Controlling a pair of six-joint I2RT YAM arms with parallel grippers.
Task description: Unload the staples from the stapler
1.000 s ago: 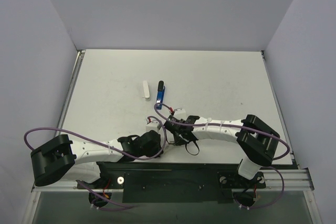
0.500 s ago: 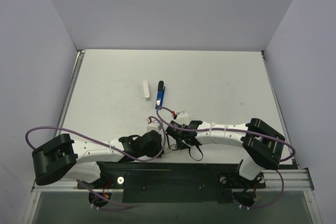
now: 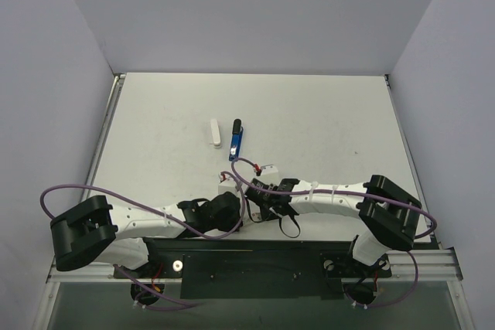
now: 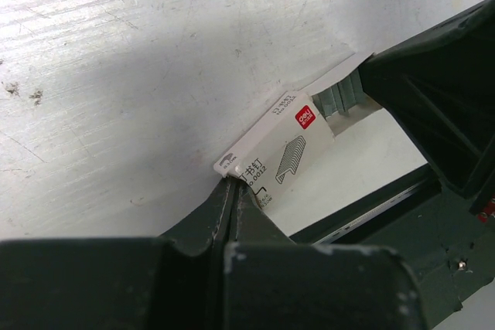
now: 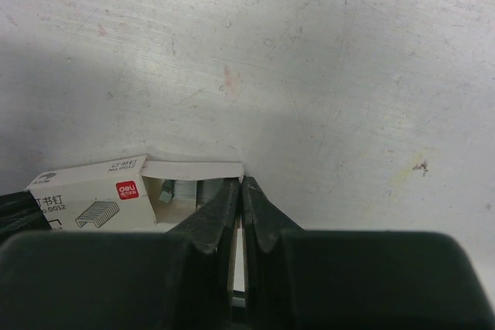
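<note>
Over the last second I am drawing my right arm back toward the near edge of the tabletop (image 3: 325, 121), so my right pincer (image 5: 240, 183) is ending up farther from the stapler (image 3: 237, 143). My left arm is only creeping a little to the right. Both pincers are staying fully closed. My left pincer (image 4: 234, 185) is resting its tips against a corner of a small staple box (image 4: 278, 148), and I cannot tell whether it is pinching the card. My right one is pinching the box's open flap (image 5: 193, 169). I am reading this as pulling the staple box open: neither pincer is working on the stapler, which is lying well apart from both, toward the middle of the tabletop.

The stapler is lying flat, slim and blue, its black end pointing away from me. Just beside it on its left, not touching, a pale straight stick is lying roughly parallel to it and is shorter. I am taking this for some other thing, not the staples.
</note>
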